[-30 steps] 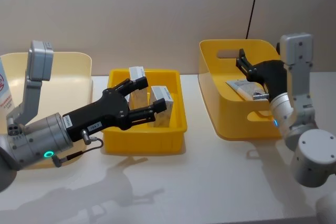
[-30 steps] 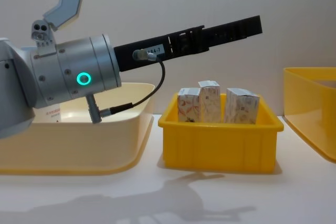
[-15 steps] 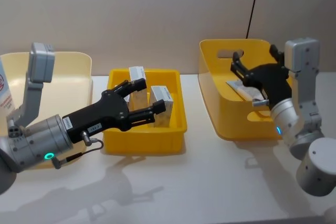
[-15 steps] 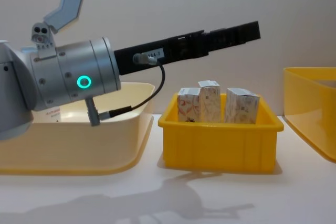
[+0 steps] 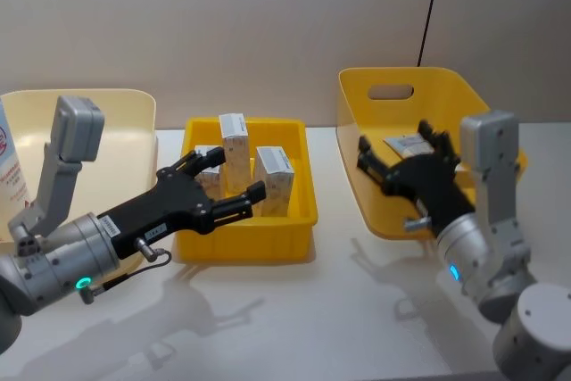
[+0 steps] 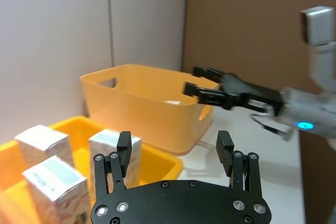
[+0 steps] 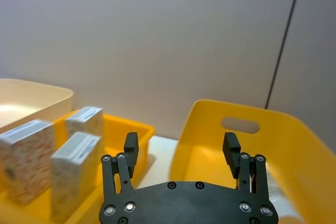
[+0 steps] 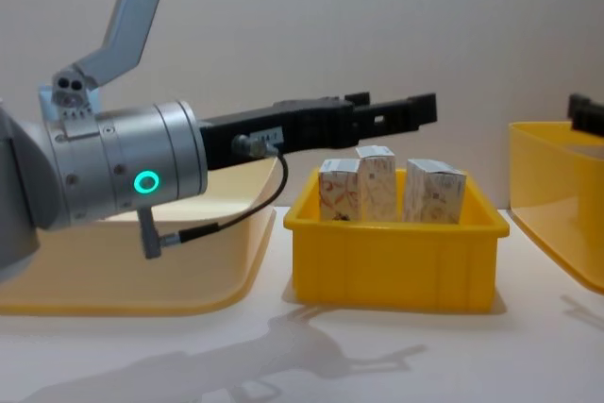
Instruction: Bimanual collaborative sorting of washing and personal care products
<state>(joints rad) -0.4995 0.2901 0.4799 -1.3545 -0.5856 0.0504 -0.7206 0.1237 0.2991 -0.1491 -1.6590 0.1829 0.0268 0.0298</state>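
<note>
- Yellow plastic lies under both tools: a small tray just below the left gripper, and a deep handled bin below the right gripper. A cream tub sits on the outer side of the left arm.
- The left gripper's fingers are spread wide with nothing between them. It hangs over the tray, with its tips above the carton tops and not touching them (the chest view shows the gap plainly).
- Three white cartons with orange-red squiggles stand upright in the tray, directly beneath and just ahead of those fingers.
- The right gripper is spread just as wide and is also empty. It is poised over the bin wall nearest the tray.
- A flat pale pack lies in the bin just past the right gripper's fingertips; I cannot tell what it is.
- A pale-blue tube with a red logo stands in the cream tub, well away from both grippers.
- The step in hand looks like both grippers drawing back from the containers, with nothing gripped.
- The next move probably calls for drawing both open grippers further back toward the robot, leaving the cartons in the tray. The cartons stand close together, so a finger could catch one and tip it.
</note>
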